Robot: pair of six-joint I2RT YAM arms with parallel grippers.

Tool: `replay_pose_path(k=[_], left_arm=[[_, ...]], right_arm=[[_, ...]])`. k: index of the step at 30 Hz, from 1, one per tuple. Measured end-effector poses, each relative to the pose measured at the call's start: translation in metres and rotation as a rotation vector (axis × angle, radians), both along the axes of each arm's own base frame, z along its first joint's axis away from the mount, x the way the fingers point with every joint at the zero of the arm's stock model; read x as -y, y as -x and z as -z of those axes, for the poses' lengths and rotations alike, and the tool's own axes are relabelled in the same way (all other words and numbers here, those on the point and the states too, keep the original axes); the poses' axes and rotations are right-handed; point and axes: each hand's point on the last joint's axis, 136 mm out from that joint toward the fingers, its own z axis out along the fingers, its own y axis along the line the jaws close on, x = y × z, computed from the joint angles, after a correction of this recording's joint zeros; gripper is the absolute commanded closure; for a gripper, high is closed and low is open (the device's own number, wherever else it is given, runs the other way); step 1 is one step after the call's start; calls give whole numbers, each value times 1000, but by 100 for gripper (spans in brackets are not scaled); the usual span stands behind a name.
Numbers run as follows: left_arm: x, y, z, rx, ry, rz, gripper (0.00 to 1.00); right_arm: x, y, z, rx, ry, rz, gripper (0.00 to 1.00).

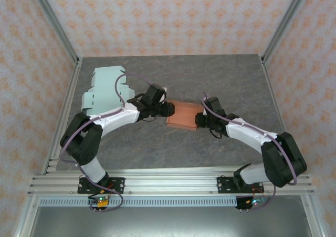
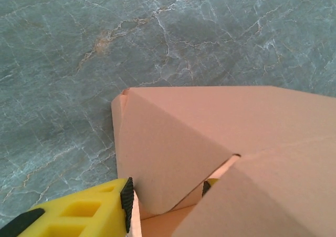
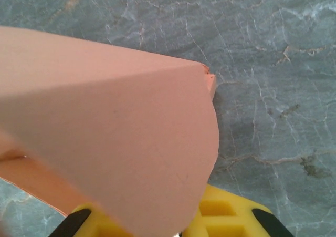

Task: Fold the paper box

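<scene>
Grey table [image 1: 173, 79]: orange box [image 1: 182, 116] mid-surface, well apart from edges.

The paper box [image 1: 182, 115] lies on the table [image 1: 220, 79], cutout [image 1: 105, 87] behind-left.

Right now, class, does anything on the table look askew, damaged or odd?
Nothing looks damaged or spilled. The orange box sits mid-table, half folded; a green sheet lies flat at the far left.

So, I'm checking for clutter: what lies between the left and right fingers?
Just the box. The top view shows the left fingers at its left end and the right fingers at its right end.
</scene>
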Motion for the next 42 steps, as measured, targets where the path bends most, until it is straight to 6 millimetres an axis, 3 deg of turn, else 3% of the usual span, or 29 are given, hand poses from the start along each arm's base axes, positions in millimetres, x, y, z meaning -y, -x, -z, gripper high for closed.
replay_pose_path(k=[3,7,12,15,21,26,35,39,42], left_arm=[[6,-3,6,-11,-6,8,61],[14,1,11,-21,-10,29,59],[15,2,10,-6,-21,48,43],[11,3,0,22,-27,46,34],[-4,6,-42,122,-11,19,30],[-4,-4,-53,160,-21,36,31],[3,-15,-29,144,-97,90,37],[11,-21,-33,170,-111,108,57],[18,-24,-36,184,-117,121,64]], right_arm=[[0,1,1,-1,2,-1,83],[0,0,-5,14,-5,-3,70],[0,0,-26,66,-34,-1,53],[1,1,-39,98,-49,0,50],[7,0,-51,111,-26,18,44],[10,-3,-57,108,-4,34,39],[15,-3,-59,105,23,42,39],[19,-6,-59,110,39,33,48],[17,-10,-56,105,53,22,55]])
